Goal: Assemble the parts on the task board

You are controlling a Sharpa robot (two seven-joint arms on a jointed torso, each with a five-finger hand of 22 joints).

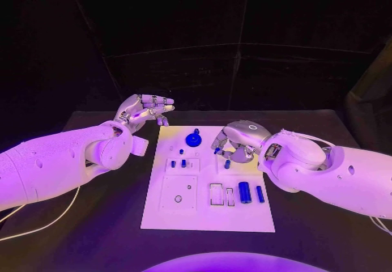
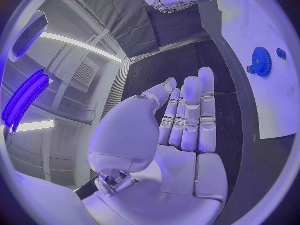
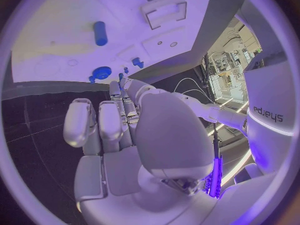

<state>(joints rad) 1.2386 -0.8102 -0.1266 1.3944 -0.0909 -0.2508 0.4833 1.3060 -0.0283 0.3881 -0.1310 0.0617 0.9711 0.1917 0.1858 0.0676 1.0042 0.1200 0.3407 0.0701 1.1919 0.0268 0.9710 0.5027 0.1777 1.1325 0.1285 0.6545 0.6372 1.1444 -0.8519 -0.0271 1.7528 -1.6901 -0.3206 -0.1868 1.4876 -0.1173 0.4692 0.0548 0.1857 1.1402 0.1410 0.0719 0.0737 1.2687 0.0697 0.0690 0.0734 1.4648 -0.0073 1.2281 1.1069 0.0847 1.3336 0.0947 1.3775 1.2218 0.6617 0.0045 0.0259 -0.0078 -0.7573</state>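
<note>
Fingers [image 1: 155, 105] of the left hand curl empty, the right hand holds a small blue part, blue gear [image 1: 194, 139] lying between them.

The task board [image 1: 163, 218] is a white plate resting on a black worktop [image 1: 90, 238]. The parts on it are blue: a round gear [image 1: 194, 139], a thick cylinder [image 1: 244, 192], a slim peg [image 1: 260, 194] and several small pegs [image 1: 183, 163]. Both arms are white, and the left hand [image 1: 145, 111] and right hand [image 1: 237, 141] are silver.
</note>
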